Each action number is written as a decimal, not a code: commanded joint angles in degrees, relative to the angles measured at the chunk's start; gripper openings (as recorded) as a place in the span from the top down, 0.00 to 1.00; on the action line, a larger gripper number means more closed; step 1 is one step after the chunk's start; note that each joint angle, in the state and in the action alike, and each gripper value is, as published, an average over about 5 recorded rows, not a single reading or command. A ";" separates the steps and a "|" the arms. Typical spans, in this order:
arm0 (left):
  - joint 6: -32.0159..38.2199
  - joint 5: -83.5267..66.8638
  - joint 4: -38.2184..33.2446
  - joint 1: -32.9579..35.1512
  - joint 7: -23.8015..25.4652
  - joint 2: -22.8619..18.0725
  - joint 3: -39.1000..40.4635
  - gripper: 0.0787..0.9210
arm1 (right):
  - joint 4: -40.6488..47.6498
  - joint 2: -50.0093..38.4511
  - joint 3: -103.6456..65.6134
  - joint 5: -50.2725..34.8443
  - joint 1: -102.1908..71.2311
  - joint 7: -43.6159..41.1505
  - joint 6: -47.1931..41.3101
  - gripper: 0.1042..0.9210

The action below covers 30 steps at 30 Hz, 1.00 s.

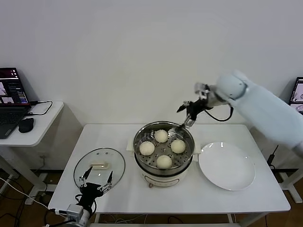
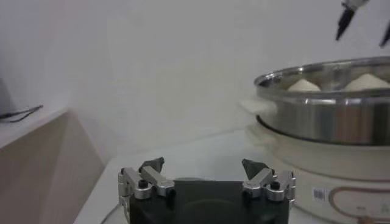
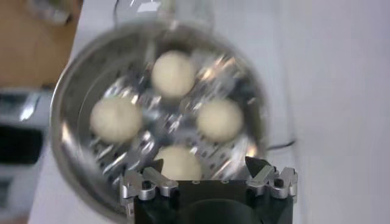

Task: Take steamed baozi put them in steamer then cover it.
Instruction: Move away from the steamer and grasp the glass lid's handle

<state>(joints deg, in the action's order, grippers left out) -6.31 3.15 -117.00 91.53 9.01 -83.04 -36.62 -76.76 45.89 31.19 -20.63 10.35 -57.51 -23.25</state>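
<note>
The white table carried the steamer at its middle, with a white plate to its right and the cover lying flat to its left. Four steamed baozi sat on the perforated tray inside the pot. The right gripper hung above the steamer's far rim, jaws spread wide and empty, the buns below them. The left gripper hovered at the cover's near edge, jaws wide apart, holding nothing.
</note>
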 commanded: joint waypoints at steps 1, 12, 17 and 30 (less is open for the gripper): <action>1.76 1.26 1.06 0.12 -4.69 -0.01 -1.35 0.12 | -16.11 -13.05 -35.73 -11.91 -28.20 29.39 6.12 0.12; 1.86 1.73 1.43 -1.61 -3.87 1.45 -2.53 0.12 | -29.97 -2.36 -68.07 -13.27 -71.75 49.62 14.41 0.12; 1.85 2.34 1.12 -1.86 -3.63 1.69 -1.93 0.12 | -32.08 5.66 -74.87 -12.80 -83.25 54.70 20.67 0.12; 9.37 28.53 5.38 -5.13 -6.21 2.54 -1.67 0.12 | -30.84 18.06 -73.81 -21.53 -101.60 58.47 29.96 0.12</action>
<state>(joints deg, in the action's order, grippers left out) -2.28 12.31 -113.68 88.10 4.85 -80.73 -38.03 -105.09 54.50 -36.12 -35.61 -71.36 -6.14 -0.17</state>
